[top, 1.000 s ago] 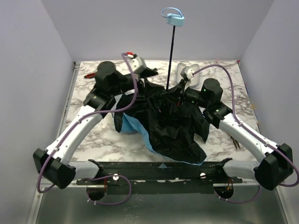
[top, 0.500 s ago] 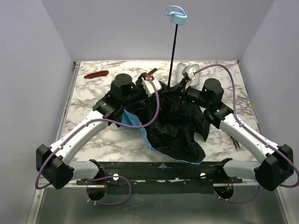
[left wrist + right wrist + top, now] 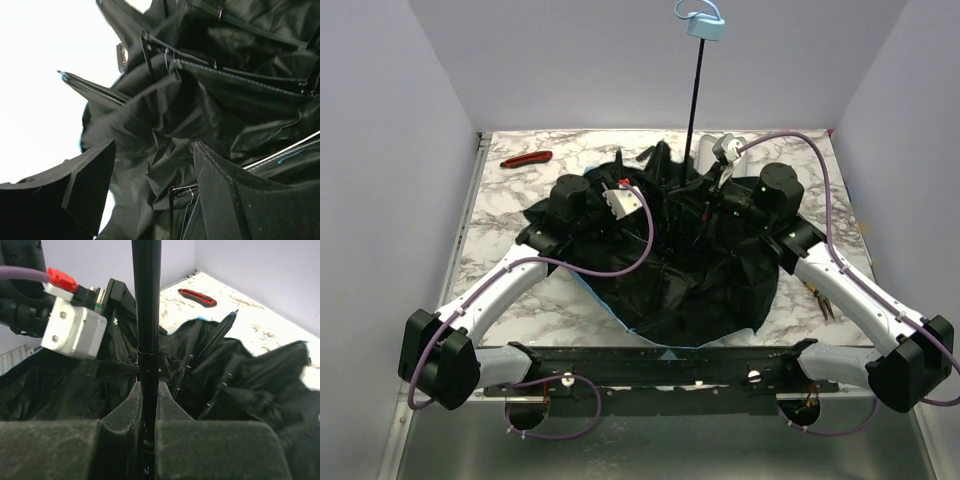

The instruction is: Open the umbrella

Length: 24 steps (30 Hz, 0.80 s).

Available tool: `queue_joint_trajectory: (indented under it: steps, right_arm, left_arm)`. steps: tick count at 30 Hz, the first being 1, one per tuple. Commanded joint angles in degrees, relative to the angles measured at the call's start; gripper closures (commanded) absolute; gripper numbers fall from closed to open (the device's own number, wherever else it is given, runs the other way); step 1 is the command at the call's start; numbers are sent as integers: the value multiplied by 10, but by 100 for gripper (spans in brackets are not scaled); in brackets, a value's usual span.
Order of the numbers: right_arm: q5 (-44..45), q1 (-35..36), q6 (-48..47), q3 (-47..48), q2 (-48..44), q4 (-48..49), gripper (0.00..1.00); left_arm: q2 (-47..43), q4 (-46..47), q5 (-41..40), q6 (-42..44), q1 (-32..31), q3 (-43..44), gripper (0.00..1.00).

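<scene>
— Locating the umbrella [image 3: 690,270]?
— Sprawled half-open mid-table [image 3: 495,195], shaft [image 3: 147,315] upright, blue handle [image 3: 701,24] topmost.
— Checking both grips?
— Clamped tight around the shaft: right fingers [image 3: 120,415]. Parted, gripping nothing, amid black fabric: left fingers [image 3: 85,185].

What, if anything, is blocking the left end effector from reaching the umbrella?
Nothing visible. The left end effector is open, and only the umbrella itself, its black fabric and ribs, lies before its fingers.
</scene>
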Motion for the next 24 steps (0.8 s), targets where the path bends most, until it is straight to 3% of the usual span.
queue_joint_trajectory:
  steps: [1, 6, 11, 17, 21, 24]
  right_arm:
    - [35, -12, 7, 50, -39, 41, 100]
    - [44, -23, 1, 57, -42, 38, 100]
    - [31, -24, -1, 49, -38, 41, 100]
    - [0, -24, 9, 19, -21, 94, 100]
    - [-8, -24, 18, 22, 1, 117, 100]
    - [-20, -24, 22, 26, 12, 127, 100]
  left_arm:
    - [-2, -36, -42, 53, 42, -40, 36]
    - [-8, -33, -25, 73, 77, -84, 36]
    - [-10, -45, -10, 55, 83, -74, 36]
    - [-43, -81, 157, -72, 88, 39, 35]
    - [-70, -5, 273, -181, 86, 71, 36]
    - [-62, 39, 293, -249, 67, 103, 39]
